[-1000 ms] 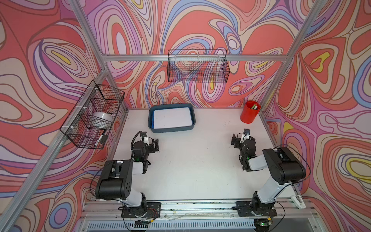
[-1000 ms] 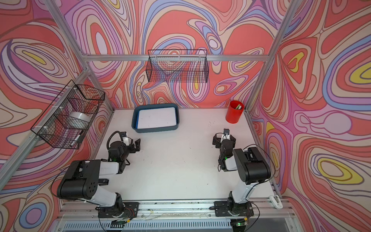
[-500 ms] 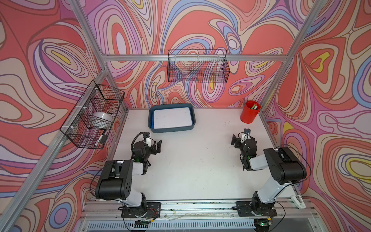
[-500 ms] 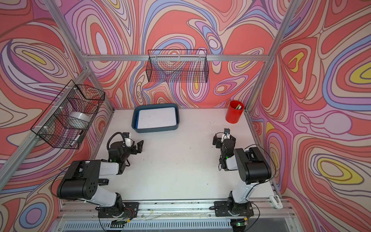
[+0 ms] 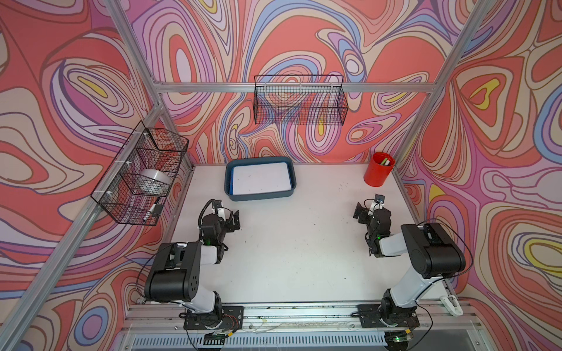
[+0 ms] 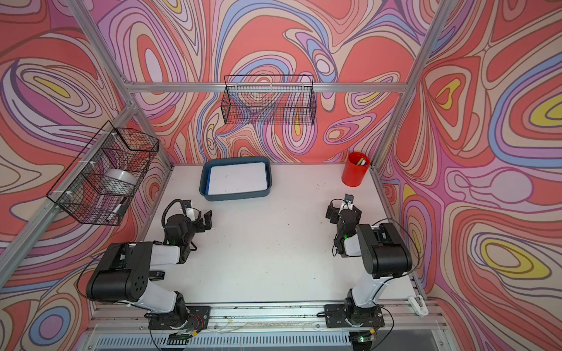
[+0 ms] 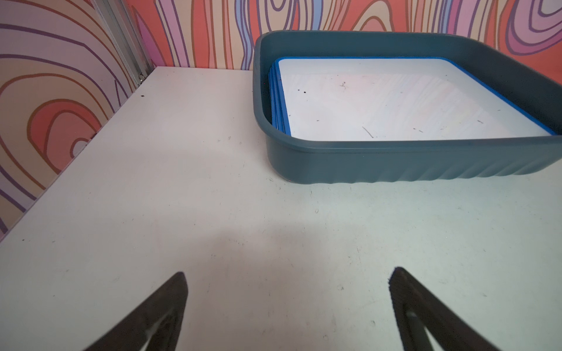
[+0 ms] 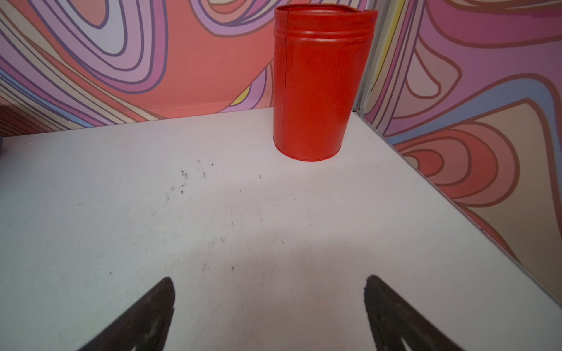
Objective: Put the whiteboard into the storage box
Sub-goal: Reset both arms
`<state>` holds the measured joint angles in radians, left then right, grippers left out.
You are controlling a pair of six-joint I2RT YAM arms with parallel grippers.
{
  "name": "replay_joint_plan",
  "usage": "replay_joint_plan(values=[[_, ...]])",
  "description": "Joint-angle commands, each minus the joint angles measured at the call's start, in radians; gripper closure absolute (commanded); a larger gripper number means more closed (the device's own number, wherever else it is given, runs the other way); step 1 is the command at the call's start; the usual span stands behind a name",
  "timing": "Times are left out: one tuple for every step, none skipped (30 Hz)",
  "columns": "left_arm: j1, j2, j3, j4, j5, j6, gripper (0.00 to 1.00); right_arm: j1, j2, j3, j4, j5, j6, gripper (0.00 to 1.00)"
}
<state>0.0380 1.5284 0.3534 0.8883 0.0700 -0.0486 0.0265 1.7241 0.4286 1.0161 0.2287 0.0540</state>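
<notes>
The storage box [image 5: 260, 197], a dark teal tub, stands at the back of the white table in both top views [image 6: 237, 197]. The whiteboard [image 5: 261, 177], white with a blue frame, lies flat inside it [image 6: 237, 179]. In the left wrist view the storage box [image 7: 410, 165] holds the whiteboard [image 7: 395, 103], and more blue edges show under it. My left gripper [image 5: 233, 220] [image 7: 289, 273] is open and empty, a little in front of the box's left end. At the right side my right gripper [image 5: 363, 212] [image 8: 269, 281] is open and empty, facing the red cup.
A red cup [image 5: 378, 173] [image 8: 316, 85] with markers stands in the back right corner. One black wire basket [image 5: 299, 100] hangs on the back wall. Another basket [image 5: 143, 173] on the left wall holds a white roll and a marker. Aluminium posts frame the table.
My left gripper has stayed in about the same place. The right arm, the box and the whiteboard have not visibly moved.
</notes>
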Motion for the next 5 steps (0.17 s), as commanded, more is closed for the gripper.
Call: replay_joint_plan(values=[[-0.011, 0.009, 0.025, -0.012, -0.027, 0.014, 0.0, -0.002, -0.011, 0.017, -0.013, 0.011, 0.009, 0.01], [-0.014, 0.009, 0.024, -0.01, -0.019, 0.018, 0.0, -0.002, -0.011, 0.018, -0.013, 0.011, 0.009, 0.02], [-0.013, 0.008, 0.022, -0.006, 0.008, 0.027, 0.0, -0.002, -0.011, 0.018, -0.015, 0.012, 0.009, 0.02], [-0.013, 0.004, 0.015, 0.003, 0.028, 0.036, 0.0, -0.002, -0.011, 0.018, -0.015, 0.013, 0.009, 0.01], [-0.013, 0.004, 0.01, 0.016, 0.041, 0.041, 0.0, -0.002, -0.011, 0.018, -0.016, 0.014, 0.009, 0.02]])
